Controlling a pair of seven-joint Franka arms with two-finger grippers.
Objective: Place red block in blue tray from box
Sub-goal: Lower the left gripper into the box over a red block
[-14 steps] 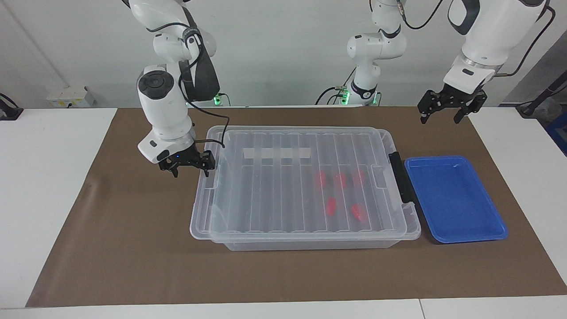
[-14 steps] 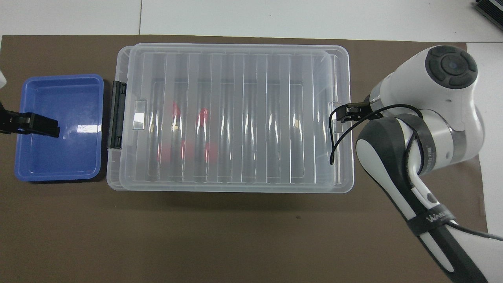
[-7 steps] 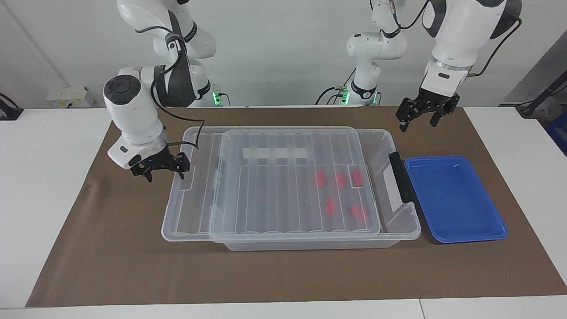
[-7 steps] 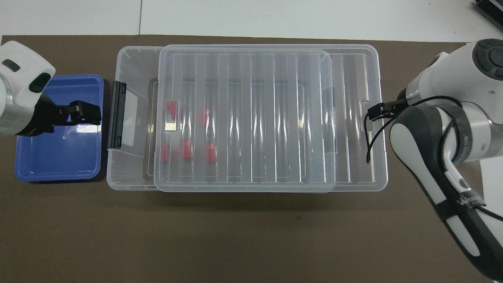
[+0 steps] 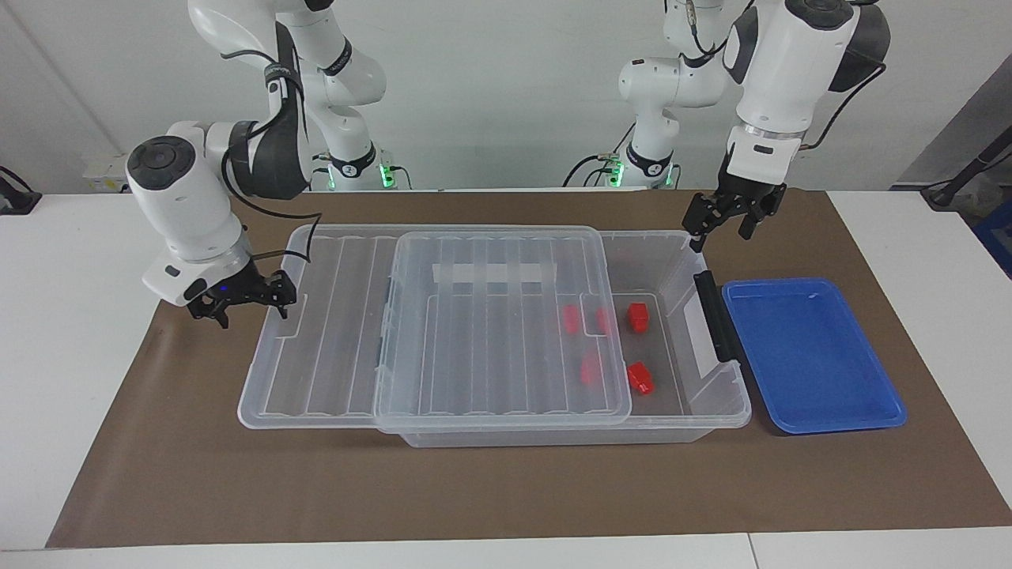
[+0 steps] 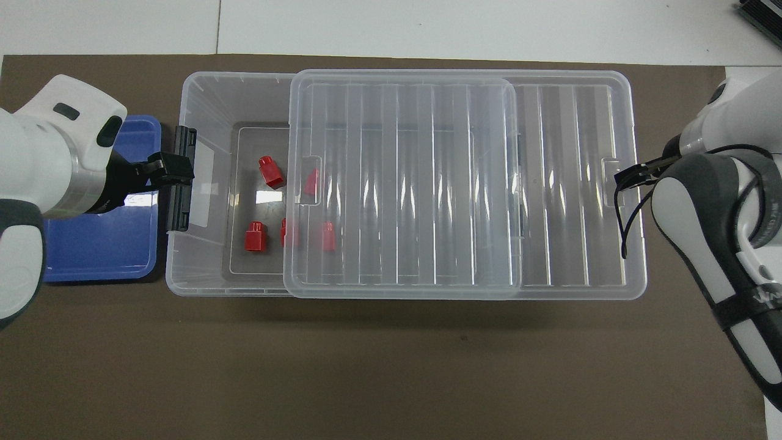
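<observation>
The box [image 5: 723, 399] [image 6: 201, 98] stands mid-table with its clear ribbed lid [image 5: 490, 332] [image 6: 427, 183] slid partway off toward the right arm's end. Two red blocks [image 5: 638, 316] [image 6: 270, 172] lie uncovered on the box floor. Three more [image 5: 589, 369] [image 6: 328, 235] show through the lid. The blue tray [image 5: 814, 356] [image 6: 98, 250] lies empty beside the box's latch end. My right gripper [image 5: 249, 310] [image 6: 629, 174] is open, one finger against the lid's end tab. My left gripper [image 5: 721, 229] [image 6: 174, 173] is open and empty over the box's latch end.
A dark grey latch [image 5: 715, 316] [image 6: 180, 201] stands on the box wall next to the tray. The lid overhangs the box at the right arm's end. A brown mat [image 5: 506, 490] covers the table under everything.
The right gripper moved toward its own end of the table and the lid slid with it, uncovering two red blocks. The left gripper came from over the tray to over the box's latch end.
</observation>
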